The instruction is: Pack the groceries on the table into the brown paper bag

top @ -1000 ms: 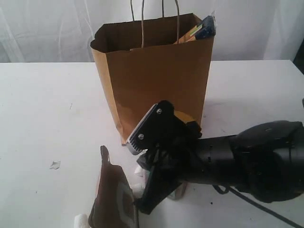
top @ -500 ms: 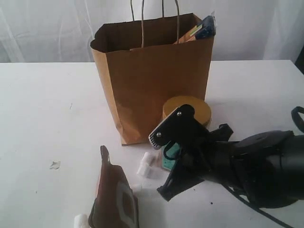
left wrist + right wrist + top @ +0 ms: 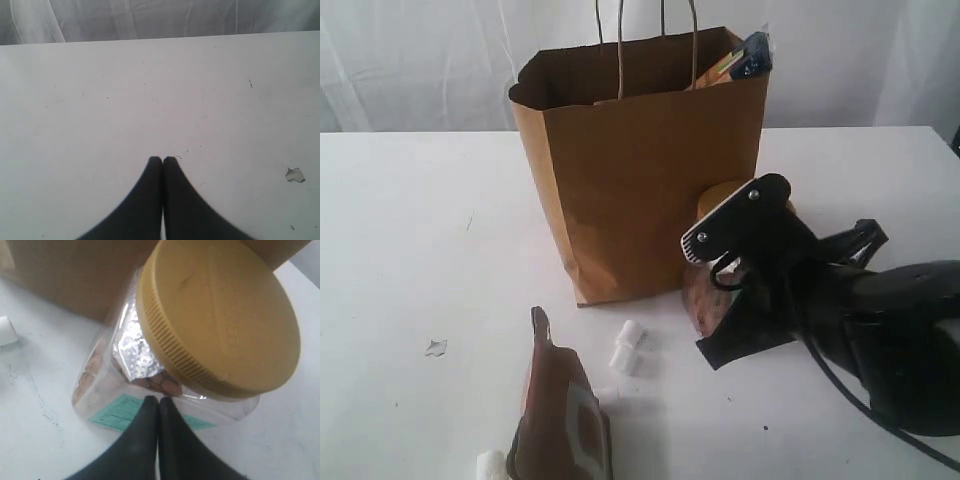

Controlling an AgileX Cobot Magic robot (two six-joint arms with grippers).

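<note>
The brown paper bag point(image 3: 640, 170) stands upright at the table's point(image 3: 410, 230) middle, and the spaghetti packet point(image 3: 748, 57) pokes out of its top right corner. The clear jar with the mustard lid point(image 3: 215, 315) stands by the bag's right front corner, and my right arm point(image 3: 880, 330) mostly hides it in the exterior view. My right gripper point(image 3: 159, 401) is shut, its tips at the jar's side near the green label, with nothing between them. The brown-orange pouch point(image 3: 558, 410) lies at the front. My left gripper point(image 3: 162, 160) is shut over bare table.
Small white cylindrical bits point(image 3: 625, 348) lie between the pouch and the bag, and another point(image 3: 490, 465) lies by the pouch's left. A small paper scrap point(image 3: 436, 347) lies on the left. White curtains hang behind the table.
My right arm has swung to the right and back, from in front of the bag to its right corner. The jar has shifted right, closer to the bag.
</note>
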